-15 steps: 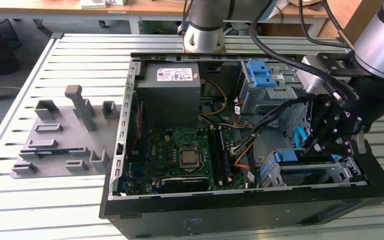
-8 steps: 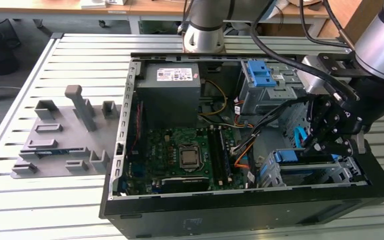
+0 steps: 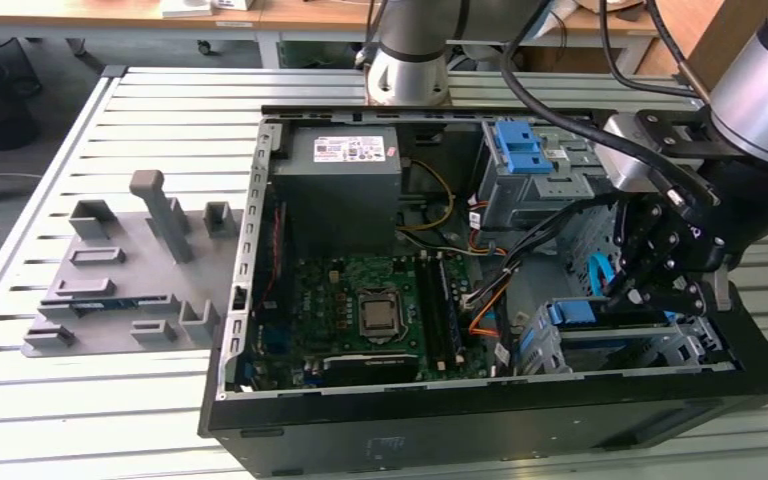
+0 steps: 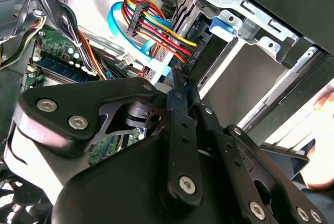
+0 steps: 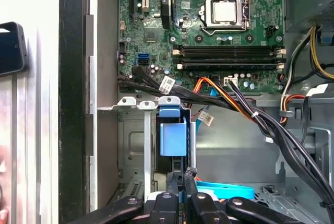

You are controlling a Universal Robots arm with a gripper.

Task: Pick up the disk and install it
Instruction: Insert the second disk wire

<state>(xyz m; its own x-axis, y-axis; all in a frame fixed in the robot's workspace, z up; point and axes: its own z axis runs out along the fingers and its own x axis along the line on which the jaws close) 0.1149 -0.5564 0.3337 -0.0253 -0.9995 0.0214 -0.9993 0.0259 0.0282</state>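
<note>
The disk sits on edge in the lower grey drive cage (image 3: 684, 335) of the open computer case, at the exterior view's right. Its blue bracket (image 3: 584, 312) faces out of the slot, and its tab (image 5: 172, 138) is plain in the first wrist view; the silver body is hidden inside the cage. My black gripper (image 3: 620, 295) hangs just over that cage. In both wrist views the fingertips (image 5: 182, 176) (image 4: 180, 85) are nearly closed, most likely on something thin, a short way from the blue tab.
A bundle of coloured power wires (image 4: 156, 25) and a flat blue cable (image 5: 224, 188) run close beside the fingers. The motherboard (image 3: 371, 305), grey power supply (image 3: 344, 165) and upper cage with blue latch (image 3: 524, 150) fill the case. A grey fixture plate (image 3: 131, 270) lies at the exterior view's left.
</note>
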